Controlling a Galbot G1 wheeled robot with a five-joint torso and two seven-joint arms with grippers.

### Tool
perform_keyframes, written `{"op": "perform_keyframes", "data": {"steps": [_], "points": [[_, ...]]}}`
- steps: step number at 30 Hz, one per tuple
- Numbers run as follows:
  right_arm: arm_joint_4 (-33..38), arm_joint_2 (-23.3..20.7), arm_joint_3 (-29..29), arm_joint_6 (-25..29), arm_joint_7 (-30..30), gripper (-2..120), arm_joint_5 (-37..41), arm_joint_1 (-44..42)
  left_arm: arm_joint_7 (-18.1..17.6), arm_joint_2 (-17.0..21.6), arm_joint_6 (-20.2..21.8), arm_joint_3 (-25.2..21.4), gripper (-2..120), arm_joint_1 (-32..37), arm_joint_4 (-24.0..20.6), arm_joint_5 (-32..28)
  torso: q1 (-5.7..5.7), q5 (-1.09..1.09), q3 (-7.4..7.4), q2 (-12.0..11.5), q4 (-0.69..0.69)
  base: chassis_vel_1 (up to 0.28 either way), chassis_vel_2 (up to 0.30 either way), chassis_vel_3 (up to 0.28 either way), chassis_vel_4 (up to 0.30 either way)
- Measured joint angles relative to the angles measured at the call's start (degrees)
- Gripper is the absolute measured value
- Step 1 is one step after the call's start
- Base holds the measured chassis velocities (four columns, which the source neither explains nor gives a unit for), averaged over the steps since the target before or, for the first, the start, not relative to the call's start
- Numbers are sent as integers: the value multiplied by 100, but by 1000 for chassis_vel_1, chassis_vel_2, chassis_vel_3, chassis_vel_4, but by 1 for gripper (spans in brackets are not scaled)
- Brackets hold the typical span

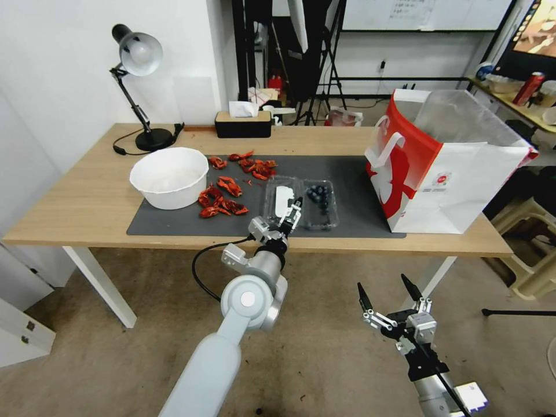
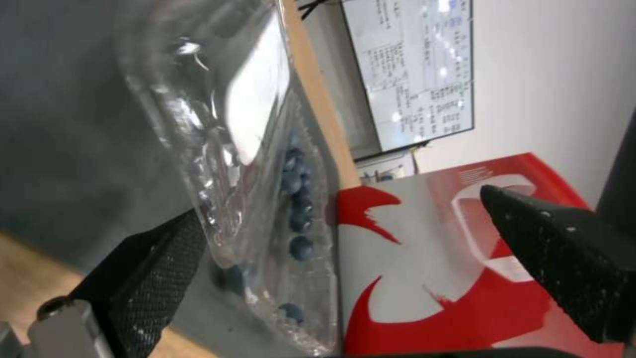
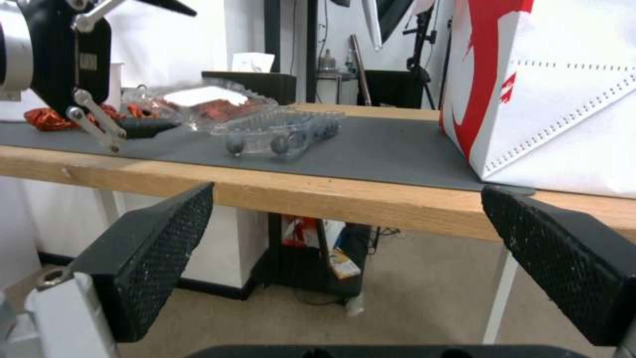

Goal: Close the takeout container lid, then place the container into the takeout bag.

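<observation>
Lid-closing step in hand; container (image 1: 301,204) sits open on the grey mat (image 1: 359,191), near the table's near edge, lid (image 1: 282,200) on the left half, berries on the right; left gripper (image 1: 291,215) at the lid's near edge, jaws spread, one finger (image 2: 156,263) under the partly raised lid, nothing clamped; next move should fold the lid rightward over the berries; bag (image 1: 452,174) stands far right, mouth open; right gripper (image 1: 389,292) parked below the table edge, released.
</observation>
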Motion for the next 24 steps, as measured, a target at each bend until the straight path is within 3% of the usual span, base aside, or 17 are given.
{"op": "perform_keyframes", "data": {"steps": [14,24], "points": [[33,25,-12,16,1,100,-54,-15,577,65,-99,-60,100,69,-224,-35,0,0,0,0,0,0,0,0,0],[68,60,-14,31,20,100,-122,-42,1197,309,-5,29,100,11,-282,-108,0,0,0,0,0,0,0,0,0]]}}
